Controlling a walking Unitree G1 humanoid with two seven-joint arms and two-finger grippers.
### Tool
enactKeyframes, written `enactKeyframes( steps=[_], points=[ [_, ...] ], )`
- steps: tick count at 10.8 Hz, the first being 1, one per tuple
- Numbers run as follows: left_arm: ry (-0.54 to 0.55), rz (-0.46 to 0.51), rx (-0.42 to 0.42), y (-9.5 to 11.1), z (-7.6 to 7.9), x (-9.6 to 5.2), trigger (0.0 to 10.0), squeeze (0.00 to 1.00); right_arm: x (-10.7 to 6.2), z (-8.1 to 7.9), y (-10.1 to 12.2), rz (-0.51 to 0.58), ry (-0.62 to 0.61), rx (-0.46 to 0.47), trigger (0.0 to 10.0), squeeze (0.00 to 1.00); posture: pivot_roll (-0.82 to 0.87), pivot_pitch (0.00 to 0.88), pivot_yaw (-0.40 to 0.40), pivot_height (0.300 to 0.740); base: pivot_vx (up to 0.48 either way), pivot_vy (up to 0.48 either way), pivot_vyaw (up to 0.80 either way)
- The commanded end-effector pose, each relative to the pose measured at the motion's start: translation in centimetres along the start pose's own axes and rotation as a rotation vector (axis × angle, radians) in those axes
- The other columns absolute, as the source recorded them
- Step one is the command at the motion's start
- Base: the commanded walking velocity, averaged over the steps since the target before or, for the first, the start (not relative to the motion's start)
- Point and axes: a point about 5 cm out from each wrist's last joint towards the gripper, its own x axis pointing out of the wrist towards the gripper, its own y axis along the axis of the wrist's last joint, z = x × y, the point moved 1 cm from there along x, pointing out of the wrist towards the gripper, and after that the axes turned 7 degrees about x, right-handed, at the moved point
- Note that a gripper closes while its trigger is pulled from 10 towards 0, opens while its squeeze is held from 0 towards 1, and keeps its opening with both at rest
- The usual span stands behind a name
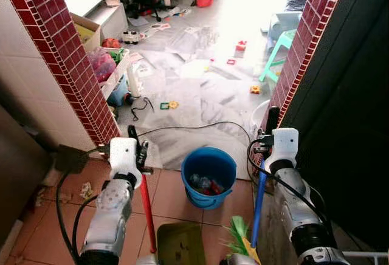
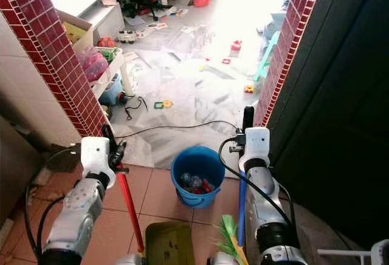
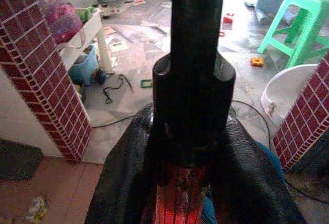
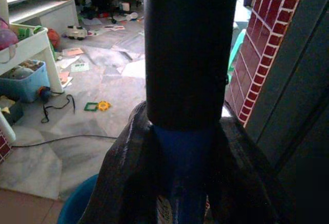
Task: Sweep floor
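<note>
Left tool (image 1: 135, 149) clamps one red handle (image 1: 148, 210); right tool (image 1: 268, 138) clamps one blue broomstick (image 1: 259, 201); one blue bucket (image 1: 208, 177) between.

Sunlit marble floor (image 1: 200, 104), red-tiled pillars (image 1: 64, 58)

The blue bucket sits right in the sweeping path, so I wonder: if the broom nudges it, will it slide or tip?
The blue bucket looks like thin plastic holding only a few scraps, so it is probably light. It stands on smooth tile, so it would likely slide. Being wide for its height, it seems unlikely to tip.
</note>
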Motion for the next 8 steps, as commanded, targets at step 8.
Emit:
enactKeyframes(
  steps=[8],
  points=[
    [-0.038, -0.075, 0.036, -2.1, 0.2, -0.9, 10.0, 0.0, 0.3, -1.4, 1.3, 0.064, 0.042, 0.061, 10.0, 0.0, -0.05, 0.0, 0.044, 0.74, 0.0, 0.36, 0.0]
  ],
)
